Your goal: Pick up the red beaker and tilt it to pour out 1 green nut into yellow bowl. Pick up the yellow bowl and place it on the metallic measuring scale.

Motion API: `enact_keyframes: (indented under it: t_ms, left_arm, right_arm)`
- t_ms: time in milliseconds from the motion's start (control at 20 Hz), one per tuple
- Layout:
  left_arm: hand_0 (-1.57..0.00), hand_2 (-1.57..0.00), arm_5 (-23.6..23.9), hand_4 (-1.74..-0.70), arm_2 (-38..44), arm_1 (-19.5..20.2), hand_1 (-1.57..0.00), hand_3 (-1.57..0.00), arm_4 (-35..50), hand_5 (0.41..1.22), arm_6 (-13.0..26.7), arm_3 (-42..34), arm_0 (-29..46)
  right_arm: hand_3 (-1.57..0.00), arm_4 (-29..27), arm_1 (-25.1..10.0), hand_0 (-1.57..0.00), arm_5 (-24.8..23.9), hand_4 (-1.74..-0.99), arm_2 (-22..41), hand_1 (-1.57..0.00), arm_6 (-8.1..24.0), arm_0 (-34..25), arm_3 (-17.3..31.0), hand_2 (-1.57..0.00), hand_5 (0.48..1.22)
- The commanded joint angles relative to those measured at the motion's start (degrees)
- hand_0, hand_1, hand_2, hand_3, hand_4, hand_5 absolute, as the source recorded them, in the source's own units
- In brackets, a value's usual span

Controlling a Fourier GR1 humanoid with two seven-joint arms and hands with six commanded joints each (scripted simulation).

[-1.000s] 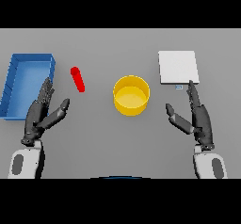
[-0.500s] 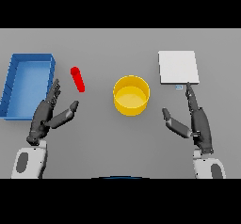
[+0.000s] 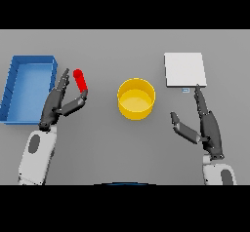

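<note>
Head view | left robot hand (image 3: 57, 105) spread wide beside red beaker (image 3: 80, 81), thumb at its base | right robot hand (image 3: 207, 126) open, empty

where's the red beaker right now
In the head view the red beaker lies on the table's left side, between the blue tray and the yellow bowl, between the left hand's fingers and thumb.

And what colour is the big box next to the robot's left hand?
Blue. The open tray shows in the head view, just beyond the left hand.
</note>
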Motion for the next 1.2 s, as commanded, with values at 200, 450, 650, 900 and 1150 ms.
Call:
enact_keyframes:
  t_ms: [200, 450, 650, 900, 1150]
  left_arm:
    - [0.0, 0.0, 0.53, -1.29, 1.53, -0.44, 0.0, 0.0, -0.08, 0.685, -1.04, 7.94, -6.37]
    - [0.0, 0.0, 1.02, -1.29, 1.88, -0.82, 0.0, 0.0, -0.97, 0.686, -1.77, 13.3, -10.8]
    - [0.0, 0.0, 1.27, -1.29, 2.95, -0.88, 0.0, 0.0, -0.86, 0.683, -2.18, 17.67, -14.02]
    - [0.0, 0.0, 0.68, -1.34, 4.36, -1.41, 0.0, 0.0, 0.31, 0.698, -5.56, 21.62, -16.41]
    - [-0.44, -0.52, 3.21, -1.45, 7.12, -3.25, -0.48, -0.55, 1.96, 0.871, -6.81, 25.98, -19.26]
  right_arm:
    - [0.0, -0.07, 0.07, 0.0, 0.02, -1.269, -0.15, 0.0, 1.45, -0.28, 0.51, 0.0, 0.638]
    - [0.0, -0.37, -0.37, 0.0, 0.36, -1.267, -0.42, 0.0, 1.41, -0.84, 0.54, 0.0, 0.644]
    - [0.0, -0.54, 0.22, 0.0, 0.03, -1.265, -0.34, 0.0, 1.08, 0.12, -0.13, 0.0, 0.638]
    - [0.0, -0.18, 0.3, 0.0, -0.06, -1.263, -0.12, 0.0, 1.55, 0.23, -0.03, 0.0, 0.64]
    - [0.0, 0.01, -0.3, 0.0, -0.19, -1.257, -0.52, 0.0, 1.4, 0.12, -0.05, 0.0, 0.645]
